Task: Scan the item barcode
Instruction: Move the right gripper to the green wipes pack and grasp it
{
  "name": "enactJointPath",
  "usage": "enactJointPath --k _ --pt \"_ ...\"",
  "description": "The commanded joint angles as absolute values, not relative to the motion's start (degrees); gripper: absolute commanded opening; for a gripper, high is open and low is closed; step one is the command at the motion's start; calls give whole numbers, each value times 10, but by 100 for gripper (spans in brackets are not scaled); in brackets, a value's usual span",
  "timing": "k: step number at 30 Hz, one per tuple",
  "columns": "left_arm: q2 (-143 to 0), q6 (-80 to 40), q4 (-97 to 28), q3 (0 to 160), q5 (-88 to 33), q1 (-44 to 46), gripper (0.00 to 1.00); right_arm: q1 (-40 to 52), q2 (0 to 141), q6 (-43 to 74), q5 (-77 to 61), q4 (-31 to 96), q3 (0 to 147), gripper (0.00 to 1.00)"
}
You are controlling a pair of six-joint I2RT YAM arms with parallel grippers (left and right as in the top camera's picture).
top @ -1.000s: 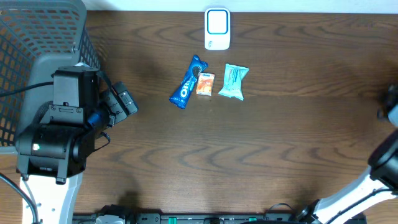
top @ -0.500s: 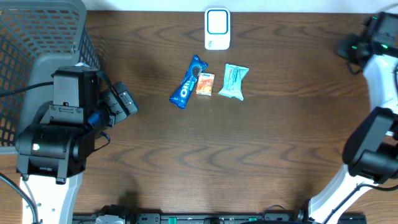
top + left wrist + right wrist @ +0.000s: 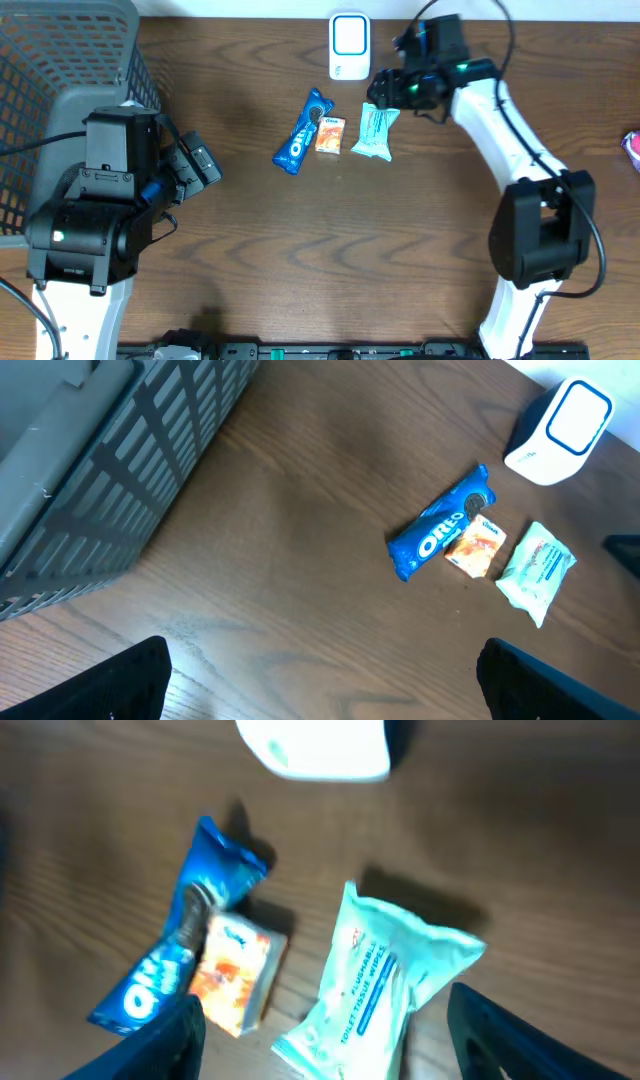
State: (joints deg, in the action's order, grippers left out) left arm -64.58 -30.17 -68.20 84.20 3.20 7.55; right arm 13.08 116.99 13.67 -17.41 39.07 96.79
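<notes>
Approach step: my right pincer (image 3: 386,90), jaws apart, above wipes pack (image 3: 376,133). Left pincer (image 3: 320,685) apart. Next, I reckon: descend, clamp pack, carry to scanner (image 3: 349,46).

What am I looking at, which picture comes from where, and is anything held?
Two robot arms work at a wooden table. One picture looks down from above; the other two come from wrist cameras. On the table lie a blue Oreo pack, a small orange packet and a teal wipes pack, with a white scanner behind and a grey basket at the left. The right end effector hovers open by the wipes pack; the left end effector is open too. Neither holds anything.
</notes>
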Motion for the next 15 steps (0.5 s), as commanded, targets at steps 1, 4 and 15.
enactJointPath --k 1,4,15 --pt "-647 -300 -684 846 39 73 98 128 1182 193 -121 405 961 55" --pt "-647 -300 -684 846 39 73 98 128 1182 203 -129 416 945 53" --pt "-647 -300 -684 846 39 73 98 144 1182 223 -156 304 811 47"
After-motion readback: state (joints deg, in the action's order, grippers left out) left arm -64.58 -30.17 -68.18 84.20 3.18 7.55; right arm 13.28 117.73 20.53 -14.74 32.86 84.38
